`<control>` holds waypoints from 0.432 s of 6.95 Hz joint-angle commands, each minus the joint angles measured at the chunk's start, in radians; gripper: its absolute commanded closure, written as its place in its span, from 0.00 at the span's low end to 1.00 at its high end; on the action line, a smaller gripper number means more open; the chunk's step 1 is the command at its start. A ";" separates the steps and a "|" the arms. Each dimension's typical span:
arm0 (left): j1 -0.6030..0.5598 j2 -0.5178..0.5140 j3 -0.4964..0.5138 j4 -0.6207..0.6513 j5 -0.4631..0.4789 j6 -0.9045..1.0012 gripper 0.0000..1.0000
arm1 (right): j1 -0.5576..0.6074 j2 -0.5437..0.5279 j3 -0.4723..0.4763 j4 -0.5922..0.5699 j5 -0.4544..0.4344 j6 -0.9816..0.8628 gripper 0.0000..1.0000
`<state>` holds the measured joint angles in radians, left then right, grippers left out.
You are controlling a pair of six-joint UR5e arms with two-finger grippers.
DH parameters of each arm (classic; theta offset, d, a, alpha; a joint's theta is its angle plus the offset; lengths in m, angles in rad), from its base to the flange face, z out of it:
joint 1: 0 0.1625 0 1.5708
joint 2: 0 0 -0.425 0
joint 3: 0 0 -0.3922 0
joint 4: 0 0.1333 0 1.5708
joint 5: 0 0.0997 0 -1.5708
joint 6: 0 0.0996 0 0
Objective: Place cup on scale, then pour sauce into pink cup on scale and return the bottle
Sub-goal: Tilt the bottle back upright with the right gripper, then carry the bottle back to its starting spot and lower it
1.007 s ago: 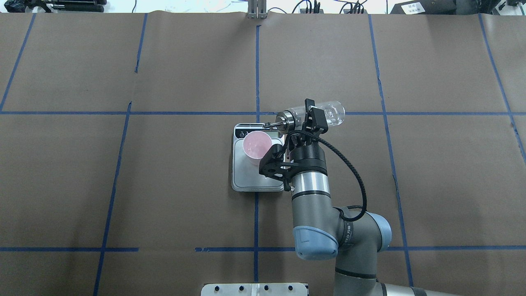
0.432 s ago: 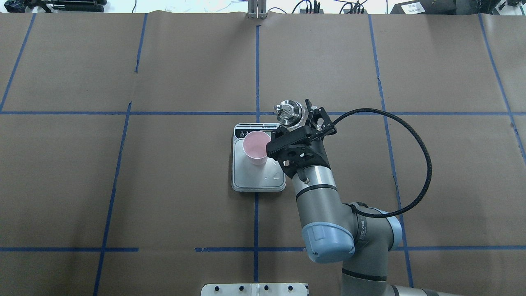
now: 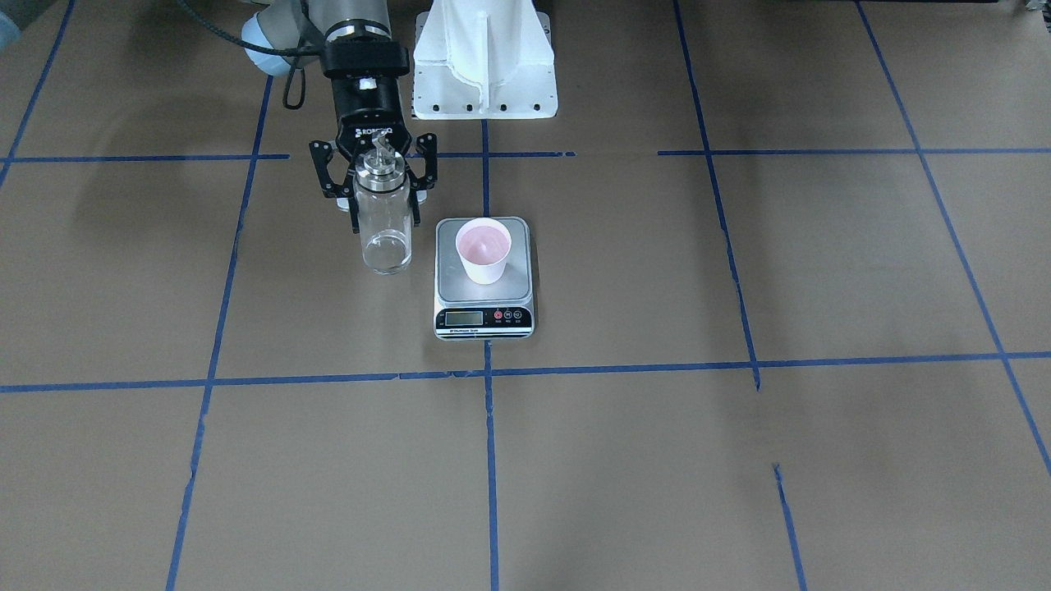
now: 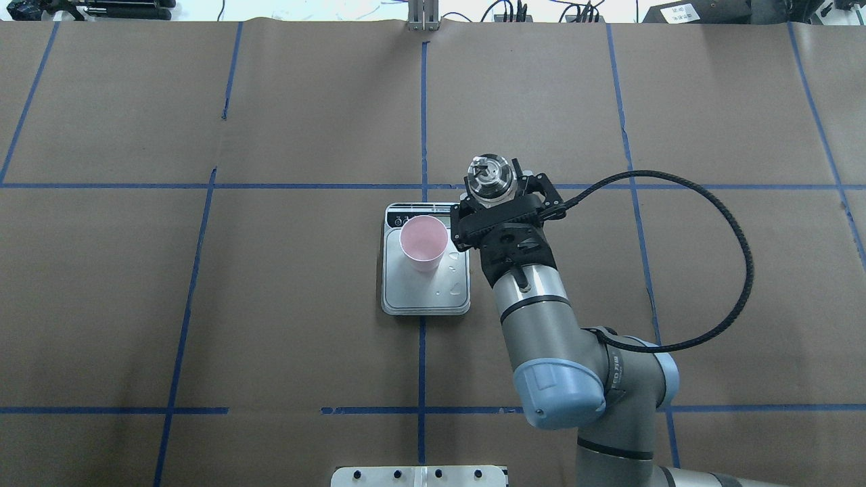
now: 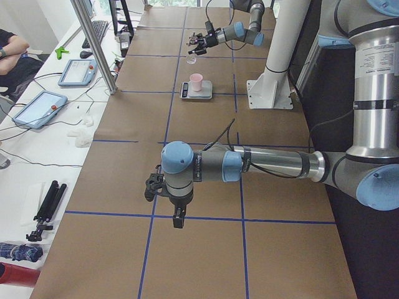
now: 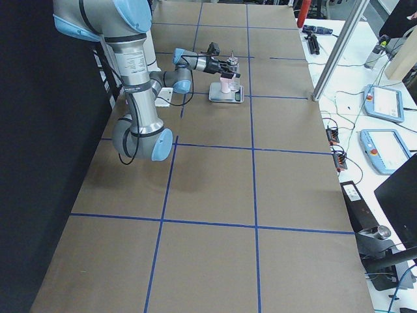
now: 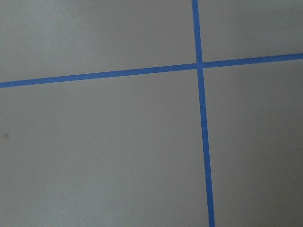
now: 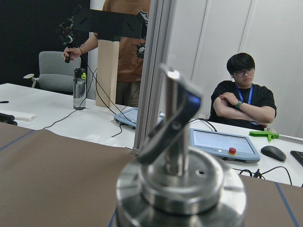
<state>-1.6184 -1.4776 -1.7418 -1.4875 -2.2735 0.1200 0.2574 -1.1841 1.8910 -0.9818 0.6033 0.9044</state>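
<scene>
Right gripper (image 3: 383, 197) is clamped on the upper body of the glass bottle (image 3: 386, 242), holding it upright with the silver pour spout on top. I cannot tell whether its base touches the table. The bottle stands just beside the scale (image 3: 517, 287), off the platform and apart from the pink cup (image 3: 484, 250), which sits upright on the platform. A few droplets (image 4: 460, 291) lie on the steel near the cup.

Cup on scale: done. Pouring looks finished, though the sauce is too clear to see in the cup. Returning the bottle is left.

Scale edge and cup are the near obstacles; on the bottle's other side only brown paper (image 4: 710, 270) with blue tape lines (image 4: 636, 237) shows. The left gripper (image 5: 165, 187) hangs well away; whether it is open I cannot tell.
</scene>
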 commanded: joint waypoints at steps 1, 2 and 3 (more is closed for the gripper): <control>0.000 0.003 0.004 0.001 -0.001 0.001 0.00 | 0.017 -0.072 0.017 0.000 0.064 0.089 1.00; 0.000 0.006 0.008 0.003 -0.001 0.000 0.00 | 0.064 -0.103 0.017 0.000 0.172 0.094 1.00; 0.000 0.006 0.008 0.003 -0.001 0.000 0.00 | 0.121 -0.132 0.019 0.000 0.304 0.149 1.00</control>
<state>-1.6183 -1.4723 -1.7349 -1.4855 -2.2747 0.1201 0.3197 -1.2800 1.9080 -0.9818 0.7688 1.0060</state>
